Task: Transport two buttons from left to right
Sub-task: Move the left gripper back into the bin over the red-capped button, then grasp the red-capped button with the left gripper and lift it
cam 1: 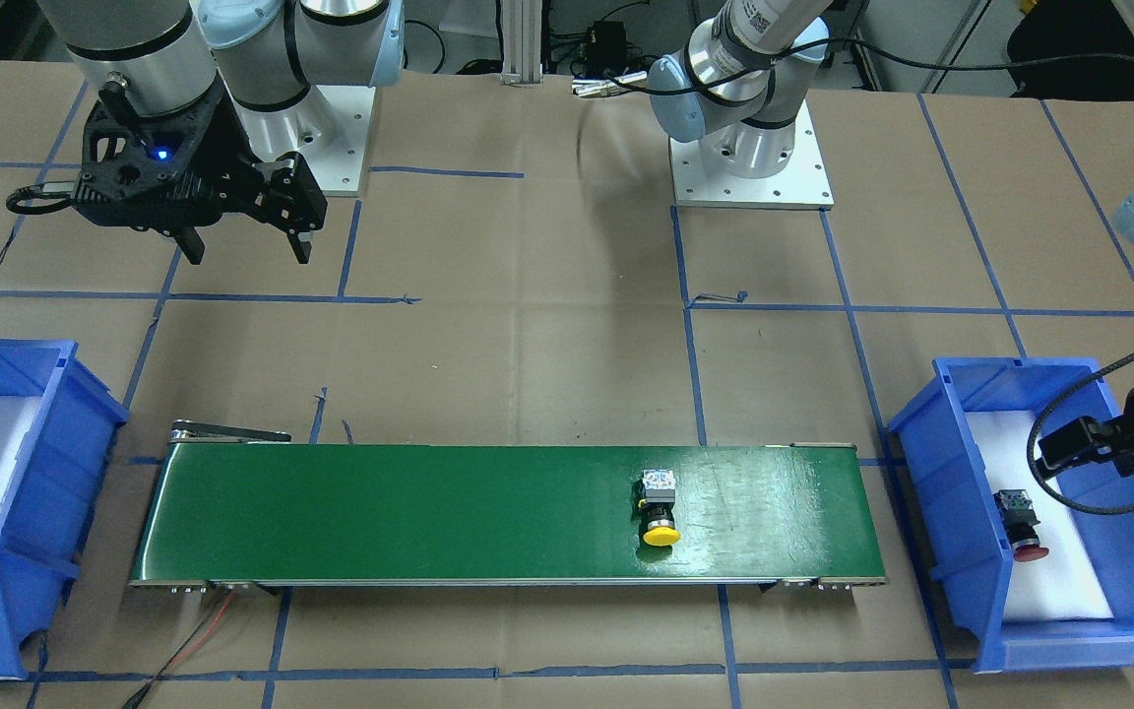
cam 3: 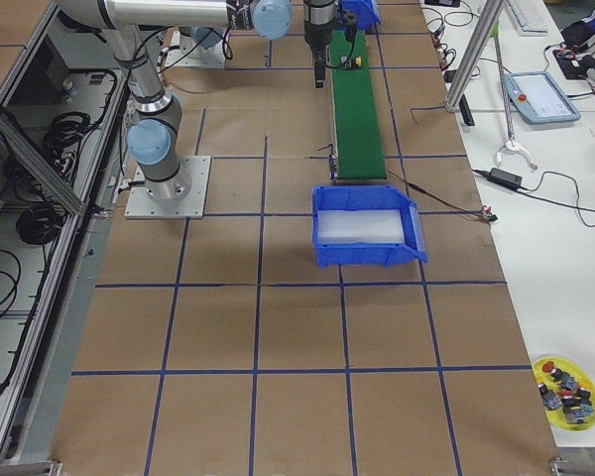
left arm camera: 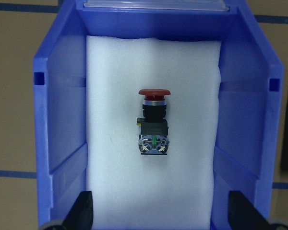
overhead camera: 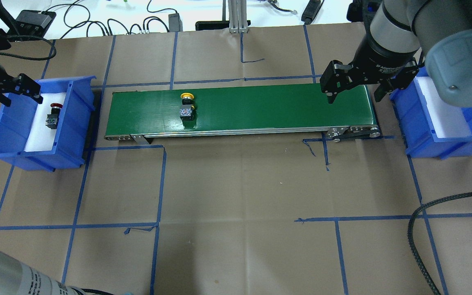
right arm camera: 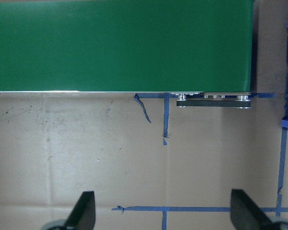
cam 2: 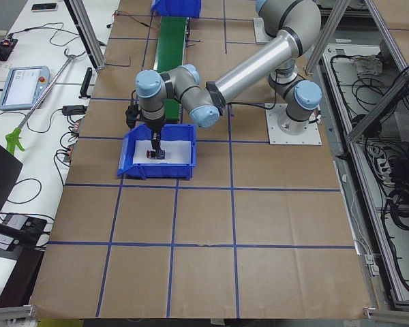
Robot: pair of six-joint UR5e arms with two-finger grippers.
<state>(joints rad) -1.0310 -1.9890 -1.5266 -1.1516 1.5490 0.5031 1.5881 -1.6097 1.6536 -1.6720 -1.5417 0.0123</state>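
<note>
The yellow button (cam 1: pixel 661 514) lies on its side on the green conveyor belt (overhead camera: pixel 260 106), toward the belt's left end; it also shows in the overhead view (overhead camera: pixel 187 107). The red button (left arm camera: pixel 153 125) lies on white foam inside the left blue bin (overhead camera: pixel 72 135), and shows in the overhead view too (overhead camera: pixel 52 116). My left gripper (overhead camera: pixel 22 98) hovers open and empty above that bin, with the red button centred below it (left arm camera: pixel 163 213). My right gripper (overhead camera: pixel 355 97) is open and empty above the bare table beside the belt's right end, also seen from the front (cam 1: pixel 248 248).
The right blue bin (overhead camera: pixel 424 135), lined with white foam, stands past the belt's right end. A yellow dish (cam 3: pixel 567 392) of spare parts sits far off at a table corner. Brown paper with blue tape lines covers the table.
</note>
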